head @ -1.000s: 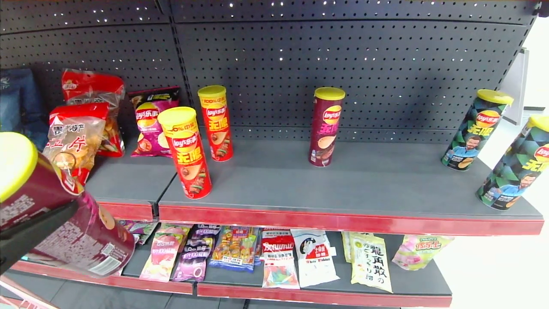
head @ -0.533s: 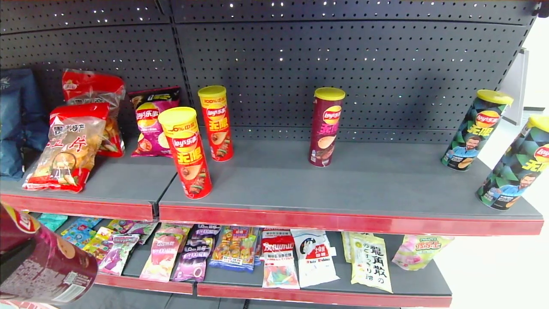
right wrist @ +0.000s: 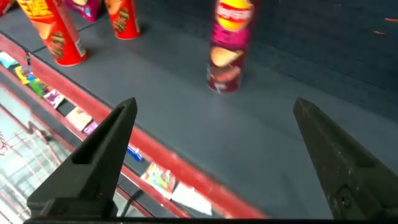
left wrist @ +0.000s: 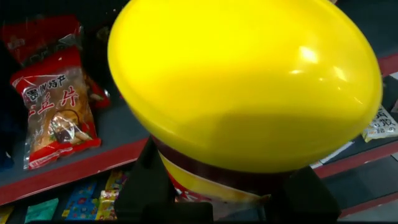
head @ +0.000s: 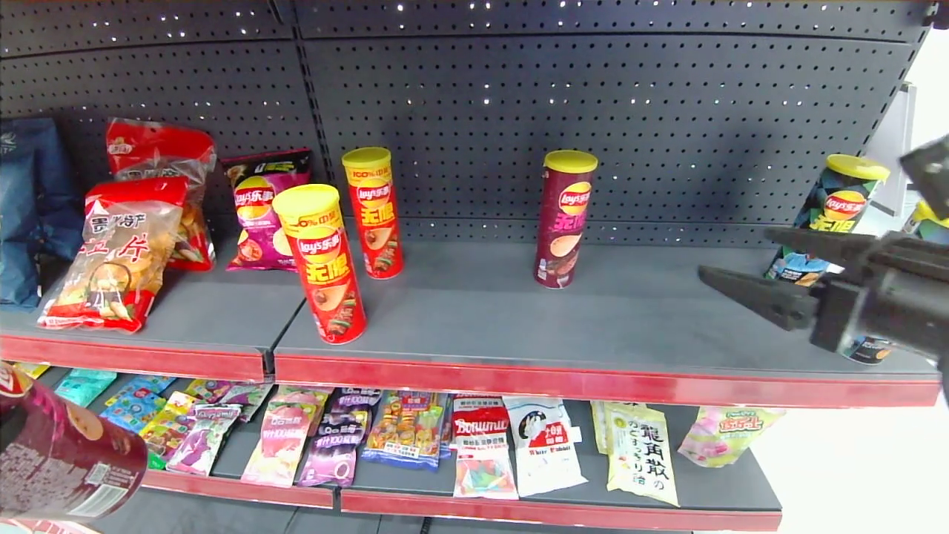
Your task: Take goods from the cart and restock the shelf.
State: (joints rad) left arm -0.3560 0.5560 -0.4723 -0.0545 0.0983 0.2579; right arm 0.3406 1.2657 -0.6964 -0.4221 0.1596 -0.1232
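Held maroon can [head: 63,463]: crisp tube with a yellow lid [left wrist: 245,81], tilted, low at the robot's left, in front of and below the edge of the upper shelf [head: 593,326]; not yet on any board. Left gripper [left wrist: 227,190]: fingers [left wrist: 158,193] pressed on either side of the tube's body just under the lid, a side grip that, by judgement, leaves the base free for setting down upright. Right gripper [head: 734,254]: empty, fingers spread wide, moving left over the right part of the upper shelf in front of the green-patterned cans [head: 841,196]; possibly on its way to the standing maroon can. Standing maroon can [head: 563,219]: upright at mid-shelf near the back panel [head: 593,111], bare board in front and to both sides; judged the matching row, the gap in front being the likely slot for the held one. Red cans [head: 320,263]: two, upright, one behind the other, to its left, showing the front-to-back stocking pattern. Snack bags [head: 118,252]: leaning at the far left. Sachets [head: 482,445]: lying flat along the lower shelf [head: 726,482]
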